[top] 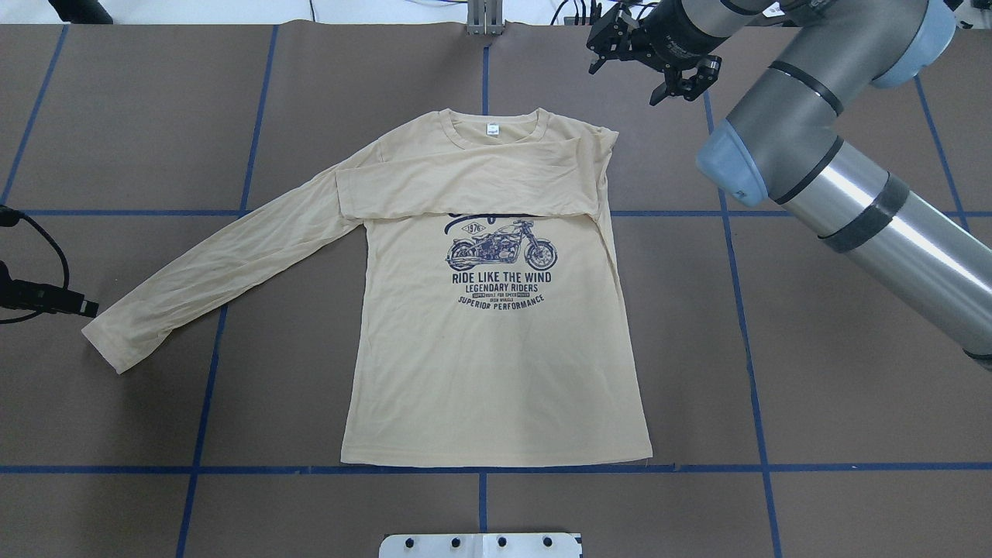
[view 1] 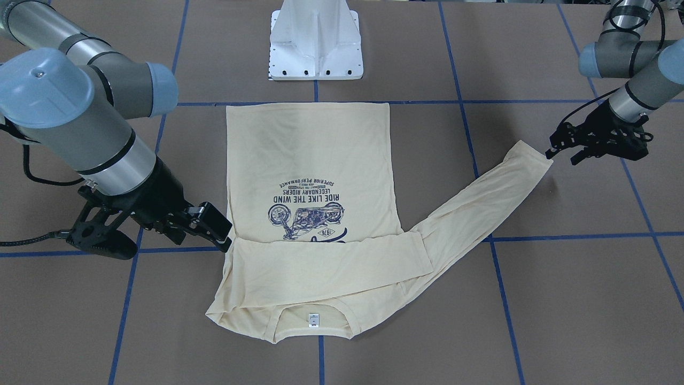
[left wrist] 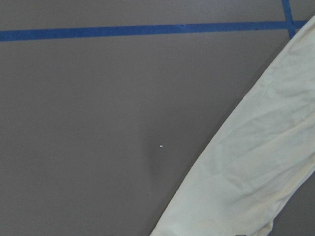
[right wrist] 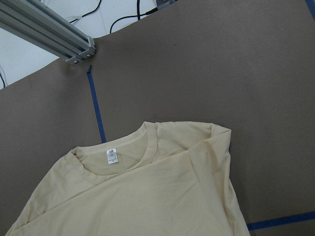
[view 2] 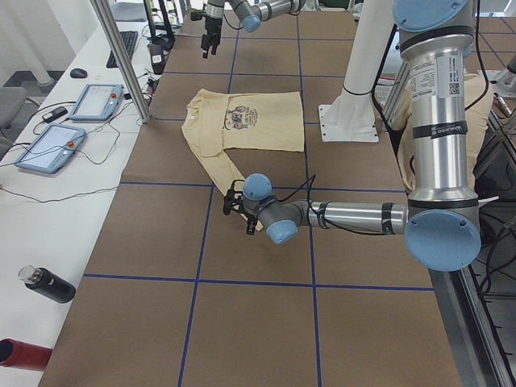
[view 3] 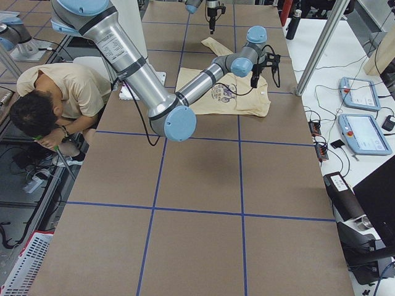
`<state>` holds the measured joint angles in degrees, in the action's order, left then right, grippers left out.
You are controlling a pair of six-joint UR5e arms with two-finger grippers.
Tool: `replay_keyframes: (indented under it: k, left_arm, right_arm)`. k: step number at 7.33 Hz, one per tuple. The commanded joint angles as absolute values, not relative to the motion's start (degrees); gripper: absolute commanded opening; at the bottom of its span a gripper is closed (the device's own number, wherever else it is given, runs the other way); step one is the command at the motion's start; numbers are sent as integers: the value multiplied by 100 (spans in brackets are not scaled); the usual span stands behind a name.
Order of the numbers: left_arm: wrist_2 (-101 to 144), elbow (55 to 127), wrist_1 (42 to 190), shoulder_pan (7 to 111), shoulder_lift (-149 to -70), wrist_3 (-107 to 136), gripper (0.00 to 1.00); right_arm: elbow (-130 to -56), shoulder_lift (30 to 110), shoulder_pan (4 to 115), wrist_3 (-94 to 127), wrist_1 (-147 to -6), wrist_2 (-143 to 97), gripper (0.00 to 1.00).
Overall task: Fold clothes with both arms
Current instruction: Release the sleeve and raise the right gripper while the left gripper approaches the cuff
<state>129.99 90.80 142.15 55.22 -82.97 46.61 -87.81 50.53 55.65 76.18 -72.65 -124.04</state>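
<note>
Two grippers are mine, and both have fingers spread with nothing between them. My left gripper (view 1: 562, 156) sits just beside the cuff (view 1: 534, 158) of the outstretched sleeve (top: 225, 271), and my right gripper (top: 629, 74) hangs near the opposite shoulder. The cream T-shirt (top: 496, 349) lies flat, print up, on the brown table (top: 775, 387), its other sleeve (top: 465, 186) folded across the chest.

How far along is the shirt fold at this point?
Done: the T-shirt lies flat, print up, with one folded sleeve across the chest. In hand: nothing is gripped. The left hand sits open at the cuff of the outstretched sleeve, and the right hand hovers open near the far shoulder. Left: fold in that second sleeve, then the body.
</note>
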Motion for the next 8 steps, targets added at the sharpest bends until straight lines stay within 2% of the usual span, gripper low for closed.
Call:
replay_keyframes:
  k: [1,5,8]
  left_arm:
    - [12982,8948,14212,5362,-8367,4693,65]
    - [13052,8807,14221,5344,-8411,4667,57]
    - [13052,8789,14203,5317,-8402,4676,57]
  right_arm:
    - [-8824,5142,5590,7559,-7251,-12410,97]
    - [-8780,5133,5537,7567,-7233,-12375,97]
    - [-8771,5133,5502,7576,-7233,-12358,97]
